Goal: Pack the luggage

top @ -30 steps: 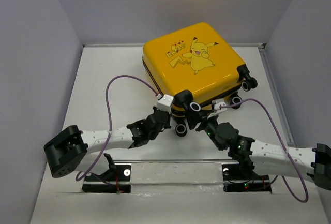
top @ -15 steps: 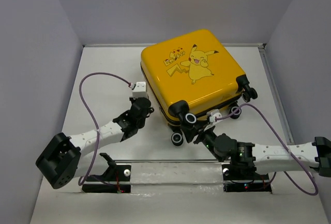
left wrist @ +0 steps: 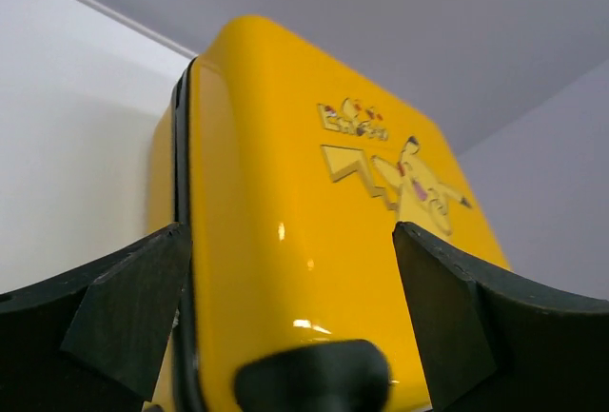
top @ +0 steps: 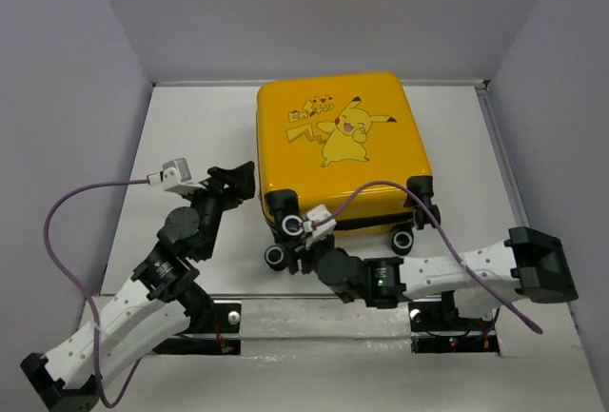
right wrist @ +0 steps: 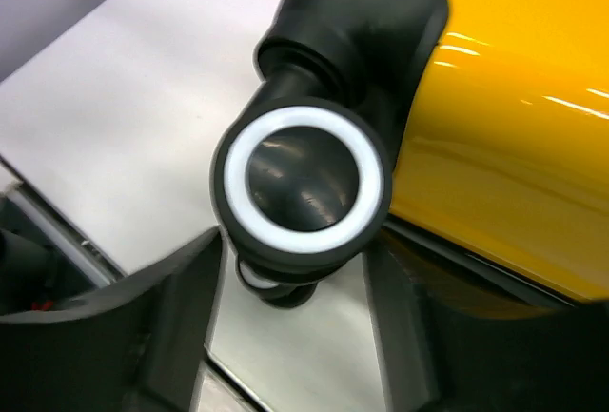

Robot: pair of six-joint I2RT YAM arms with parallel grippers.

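Yellow luggage lies shut; my left gripper and right gripper gape, the right straddling a caster that could snag it.

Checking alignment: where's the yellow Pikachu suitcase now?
Top view: the yellow hard-shell suitcase lies flat on the white table, centre-far; left gripper at its left side, right gripper at its near-left wheel.

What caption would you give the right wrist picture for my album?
Black-and-white caster wheel of a yellow hard-shell suitcase, seen close up just beyond the right end effector, fingers apart.
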